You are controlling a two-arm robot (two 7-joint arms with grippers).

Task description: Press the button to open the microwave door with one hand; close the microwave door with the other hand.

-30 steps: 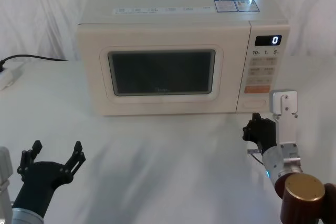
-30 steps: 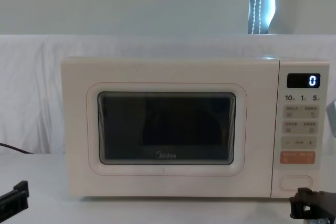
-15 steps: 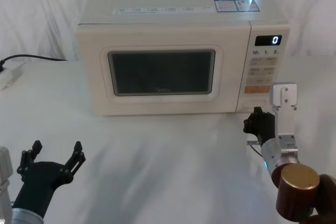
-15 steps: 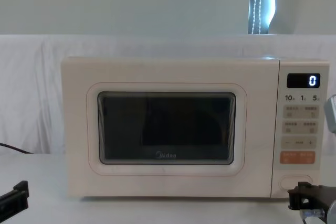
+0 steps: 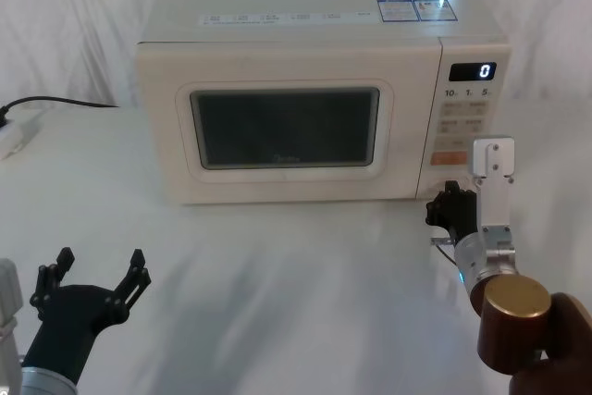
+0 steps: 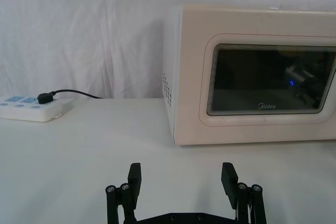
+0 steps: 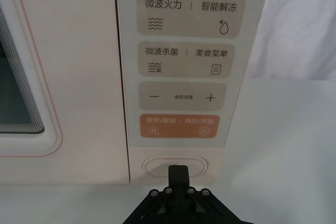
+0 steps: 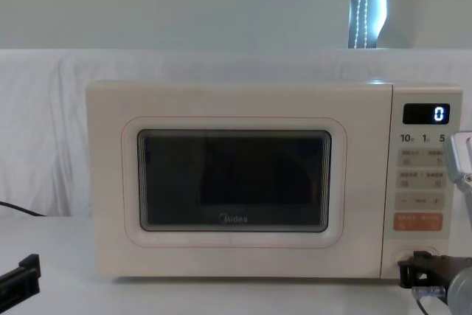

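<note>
At the lower right corner of the microwave's control panel, the right hand (image 7: pixel 177 174) had its fingers pressed together into a single black tip, and that tip sat right at the lower rim of the button (image 7: pixel 176 164). Whether it was already touching the key or just short of it could not be told. From the head camera the same hand (image 5: pixel 450 203) stood close in front of the panel's foot, below the orange key (image 7: pixel 179 127).

Nothing of the task was finished, judging by how things lay. The microwave door (image 5: pixel 287 125) was shut flush with the cream casing, its dark window facing forward, with no gap along its edge in the chest view (image 8: pixel 233 181). So the press was the step in hand, and the door had not yet sprung.

Well apart on the near left of the white bench (image 5: pixel 277 275), the left hand (image 5: pixel 92 279) waited with its fingers spread wide. Its own camera showed the two fingertips (image 6: pixel 134 174) parted and looking toward the door's window. Closing the door would fall to it once the door opened, so both halves of the job remained.
</note>
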